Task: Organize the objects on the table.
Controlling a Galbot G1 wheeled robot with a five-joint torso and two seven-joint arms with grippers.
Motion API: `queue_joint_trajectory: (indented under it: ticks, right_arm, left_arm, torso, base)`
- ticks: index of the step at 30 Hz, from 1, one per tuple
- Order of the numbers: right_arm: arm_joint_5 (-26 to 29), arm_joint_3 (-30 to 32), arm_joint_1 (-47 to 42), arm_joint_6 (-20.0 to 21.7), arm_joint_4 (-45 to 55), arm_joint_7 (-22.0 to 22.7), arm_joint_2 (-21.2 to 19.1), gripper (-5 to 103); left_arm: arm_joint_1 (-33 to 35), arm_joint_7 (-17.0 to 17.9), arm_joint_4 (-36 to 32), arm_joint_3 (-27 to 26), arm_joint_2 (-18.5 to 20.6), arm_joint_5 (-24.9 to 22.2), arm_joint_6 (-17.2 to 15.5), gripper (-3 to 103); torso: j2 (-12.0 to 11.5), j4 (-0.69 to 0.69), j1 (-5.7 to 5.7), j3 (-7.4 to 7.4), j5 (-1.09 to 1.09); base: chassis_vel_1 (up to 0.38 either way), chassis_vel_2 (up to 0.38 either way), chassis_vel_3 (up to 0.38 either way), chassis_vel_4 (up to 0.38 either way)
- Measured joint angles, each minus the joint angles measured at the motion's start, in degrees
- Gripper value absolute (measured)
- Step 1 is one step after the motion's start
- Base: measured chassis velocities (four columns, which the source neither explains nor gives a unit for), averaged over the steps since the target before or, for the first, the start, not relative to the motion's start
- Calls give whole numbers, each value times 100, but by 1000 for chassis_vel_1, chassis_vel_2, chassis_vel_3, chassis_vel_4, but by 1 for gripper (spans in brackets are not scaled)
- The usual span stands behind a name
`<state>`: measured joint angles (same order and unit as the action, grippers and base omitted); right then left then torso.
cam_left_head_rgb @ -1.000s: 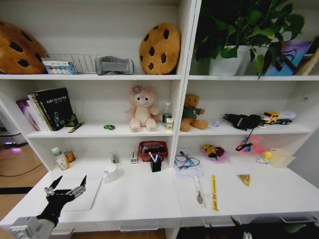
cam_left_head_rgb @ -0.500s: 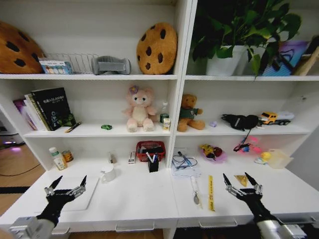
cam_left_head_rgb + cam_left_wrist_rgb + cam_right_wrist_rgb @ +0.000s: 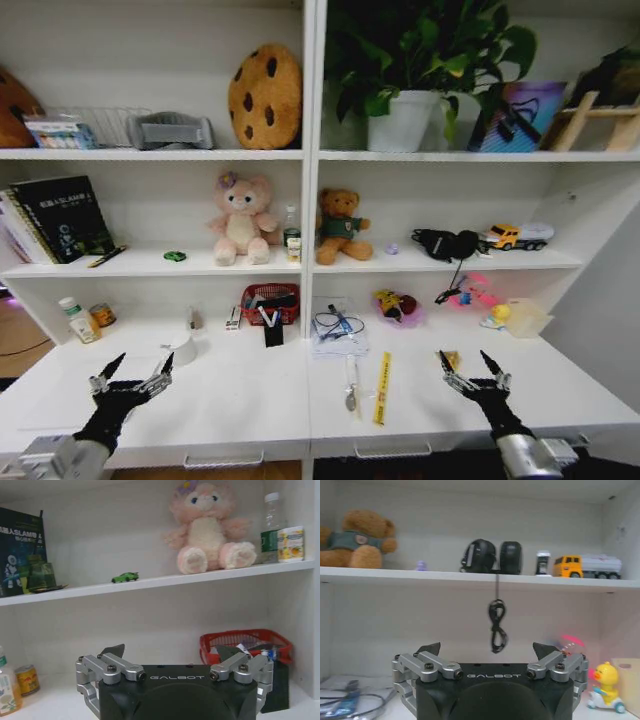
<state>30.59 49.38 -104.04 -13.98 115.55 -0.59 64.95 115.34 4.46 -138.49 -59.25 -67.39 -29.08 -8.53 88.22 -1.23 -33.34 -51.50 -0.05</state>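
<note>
Both grippers hover well above the front of the white table (image 3: 250,400). My left gripper (image 3: 130,376) is open at the front left, with nothing between its fingers (image 3: 170,651). At the front right my right gripper (image 3: 475,370) is open and empty too (image 3: 486,648). Between them lie a spoon (image 3: 352,386) and a yellow ruler (image 3: 382,388). Behind those are a white cup (image 3: 183,348), a black pen holder (image 3: 273,331), a red basket (image 3: 270,299) and cables on paper (image 3: 335,329). A tiny green toy car (image 3: 175,257) (image 3: 125,577) and a green-labelled bottle (image 3: 291,229) (image 3: 270,527) stand on the shelf above.
A pink plush bear (image 3: 238,217) and a brown bear (image 3: 341,225) sit on the middle shelf, with black headphones (image 3: 445,243) and a toy truck (image 3: 515,237) to the right. A bottle (image 3: 72,320) and a can (image 3: 102,315) stand at the table's back left. A duck toy (image 3: 499,314) stands at the back right.
The whole head view has shifted left, so the camera turned right. My right gripper came up into view at the front right. The left gripper holds its place.
</note>
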Motion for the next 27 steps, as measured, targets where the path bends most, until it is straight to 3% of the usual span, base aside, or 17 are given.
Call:
queue_joint_trajectory:
  ticks: [3, 13, 18, 27]
  right_arm:
    - [80, -106, 119, 86, -92, 191, 2, 100]
    - [102, -660, 423, 945, 182, 388, -81, 100]
    - [150, -910, 999, 1895, 35, 922, -326, 100]
    - [620, -1382, 2026, 2829, -511, 1554, -619, 100]
  left_arm:
    - [0, -1, -1, 0, 0, 0, 0, 100]
    - [0, -2, -2, 1, -1, 0, 0, 100]
    - [0, 0, -1, 0, 0, 0, 0, 100]
    - [0, 0, -1, 0, 0, 0, 0, 100]
  torso:
    - [0, -2, 0, 0, 12]
    - [0, -2, 0, 0, 3]
    - [1, 1, 1, 0, 4]
    - [0, 0, 0, 0, 6]
  base:
    - [-294, -290, 282, 292]
    - [-57, -92, 80, 79]
    - [79, 94, -48, -59]
    - [18, 18, -10, -17]
